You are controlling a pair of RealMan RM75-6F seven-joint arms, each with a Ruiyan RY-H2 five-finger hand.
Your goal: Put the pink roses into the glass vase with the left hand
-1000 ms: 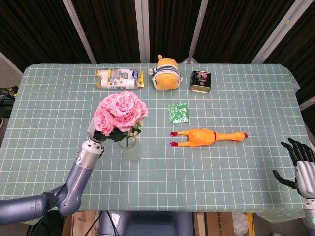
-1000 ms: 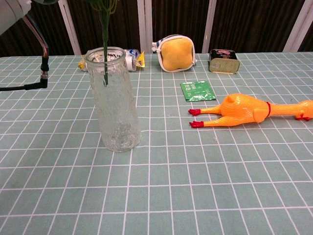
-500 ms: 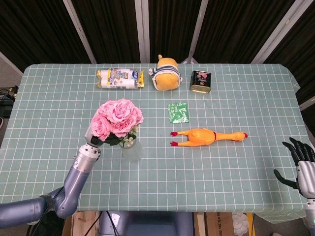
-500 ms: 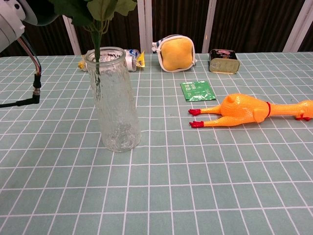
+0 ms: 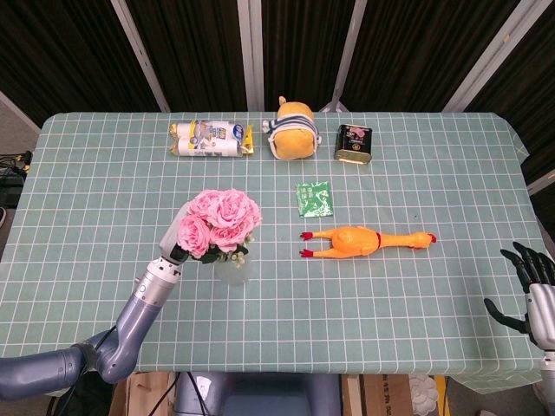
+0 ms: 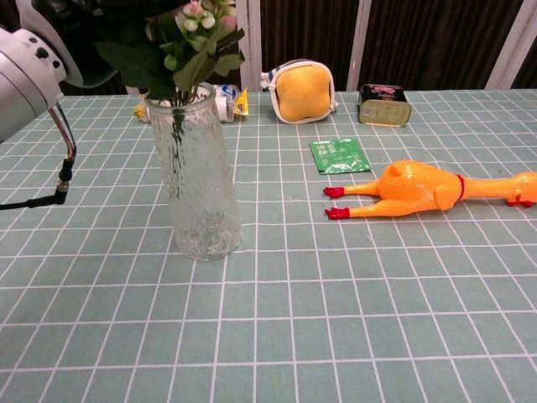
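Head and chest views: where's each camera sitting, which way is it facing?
Head view: high above the near table edge, looking steeply down on the whole table; shows the left hand at the pink roses over the glass vase, and the right hand at the lower right.
Chest view: lower, but well above the tabletop, facing the far curtains; shows only part of the left arm at the upper left.
Shared: roses, vase, rubber chicken, green packet, tin, yellow plush.
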